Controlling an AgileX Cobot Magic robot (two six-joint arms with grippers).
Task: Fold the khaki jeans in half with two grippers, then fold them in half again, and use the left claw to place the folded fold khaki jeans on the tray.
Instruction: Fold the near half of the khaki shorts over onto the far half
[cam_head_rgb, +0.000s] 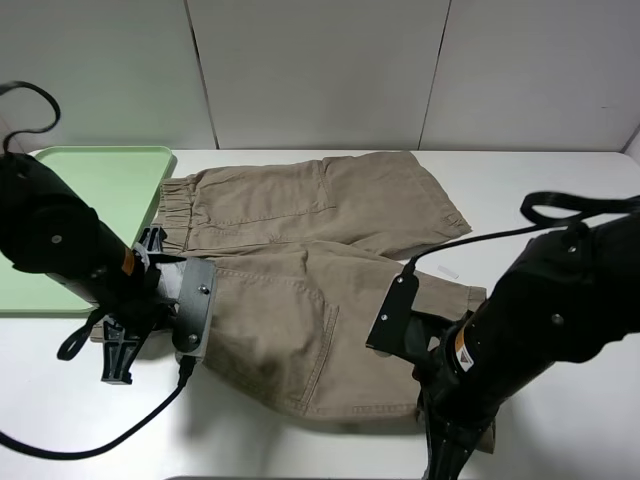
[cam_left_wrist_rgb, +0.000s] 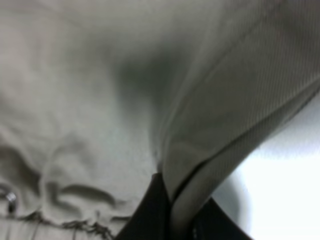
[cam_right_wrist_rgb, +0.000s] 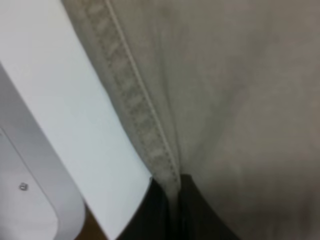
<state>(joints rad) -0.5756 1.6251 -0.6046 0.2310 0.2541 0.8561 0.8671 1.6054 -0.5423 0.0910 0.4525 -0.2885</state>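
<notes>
Left wrist — jeans (cam_left_wrist_rgb: 100, 90), seemingly pinched between fingers (cam_left_wrist_rgb: 150, 215)

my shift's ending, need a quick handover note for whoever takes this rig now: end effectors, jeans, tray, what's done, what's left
Left end effector: shut on the khaki jeans, at the waistband end.
Right end effector: shut on the stitched side seam.
Jeans lie spread on the table, waistband by the tray's edge.
Done: both near corners gripped.
Left: both folds, then the left end effector places them on the tray.
</notes>
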